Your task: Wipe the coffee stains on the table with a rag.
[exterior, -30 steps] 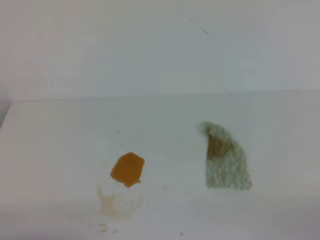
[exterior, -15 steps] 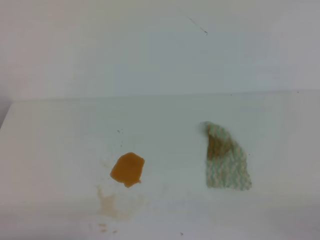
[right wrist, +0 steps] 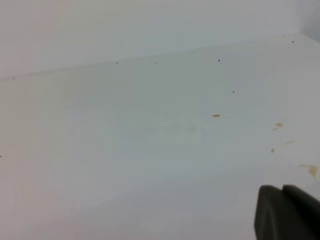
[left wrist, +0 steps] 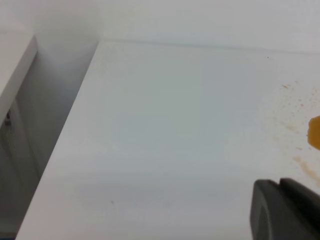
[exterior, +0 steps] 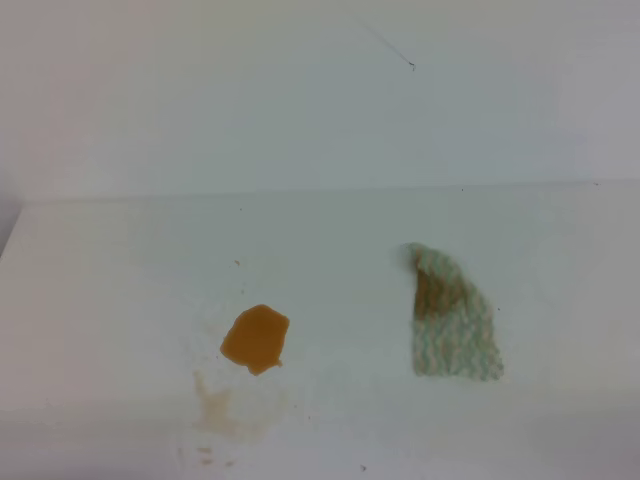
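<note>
Orange-brown and wet-looking, the main blot of the coffee stains [exterior: 255, 338] sits left of centre on the white counter [exterior: 120, 290], with a paler tan smear just in front of it and fine specks scattered around. The rag [exterior: 452, 318] lies well apart from it, to the right, flat on the counter, its pale green-and-white weave folded into a rough wedge with a brownish soiled patch near the narrow far end.

Neither of my arms shows in the high view. My right claw [right wrist: 289, 212] appears only as a dark edge at the bottom corner of its own camera; it is fully closed and holds nothing. My left claw [left wrist: 285, 210] is likewise just a dark corner, and I cannot tell how far it stands apart.

I judge the rag soft, light and limp: it will drape and bunch when lifted, and may slide on the smooth counter if I push rather than pinch. The best hold looks to be the thicker folded part near the soiled patch, pinched from above, leaving the clean wide end free to drag across the blot.
</note>
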